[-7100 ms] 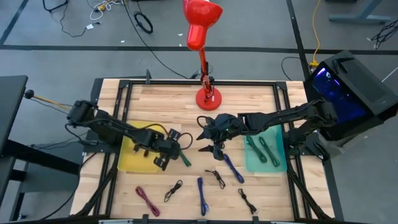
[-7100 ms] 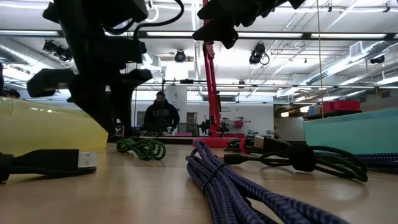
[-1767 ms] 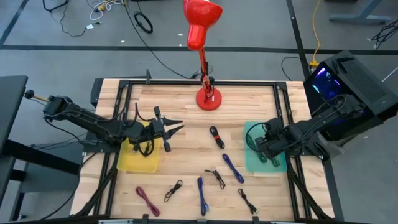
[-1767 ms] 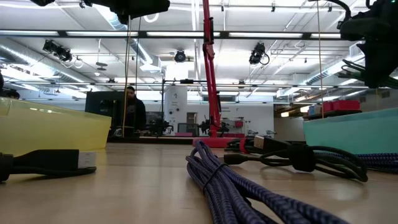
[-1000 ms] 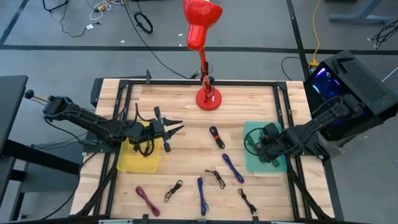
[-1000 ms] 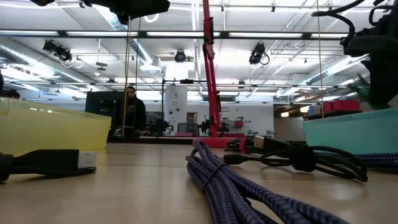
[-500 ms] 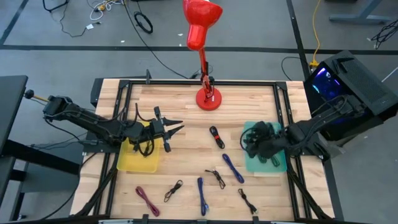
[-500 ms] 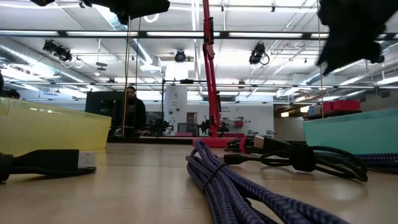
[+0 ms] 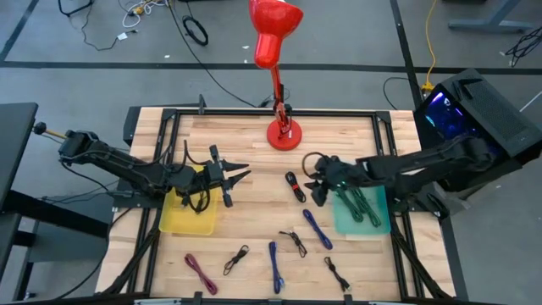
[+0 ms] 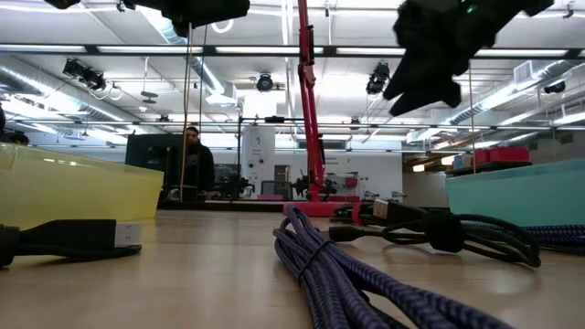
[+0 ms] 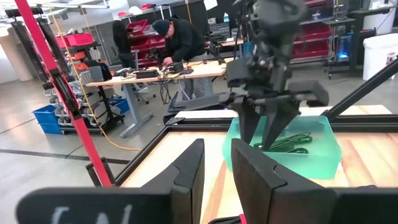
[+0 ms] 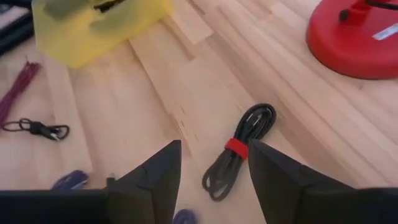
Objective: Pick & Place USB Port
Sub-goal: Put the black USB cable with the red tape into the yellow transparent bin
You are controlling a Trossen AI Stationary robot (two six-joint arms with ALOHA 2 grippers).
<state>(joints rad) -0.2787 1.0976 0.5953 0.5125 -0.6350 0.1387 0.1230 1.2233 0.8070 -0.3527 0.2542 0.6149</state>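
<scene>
From above, the right hand (image 9: 315, 188) reaches out past the teal bin (image 9: 380, 222) toward the middle of the counter (image 9: 254, 144), just beside the black cable (image 9: 294, 185) with the red tie. It carries nothing, so it is likely lining up on that cable for the next pick. Green cables (image 9: 359, 206) lie in the teal bin, which looks like sorting by kind. The left hand (image 9: 235, 174) waits over the edge of the yellow bin (image 9: 188, 222), well clear of the right arm's path. A blue cable (image 9: 317, 229), another blue one (image 9: 274, 267), a maroon one (image 9: 201, 274) and small black ones lie loose near the front edge.

At counter level, the right hand (image 10: 430, 68) hangs high above the cables, not yet touching any. A thick blue cable (image 10: 338, 265) fills the foreground; a person stands in the room behind.

The left wrist camera shows its own fingers (image 11: 249, 171) set a narrow way apart with nothing between them, and the right arm over the teal bin (image 11: 311, 146) beyond.

The right wrist camera shows its fingers (image 12: 277, 177) spread wide, the black cable (image 12: 241, 151) lying flat between them farther down, beside the red lamp base (image 12: 357, 40).
</scene>
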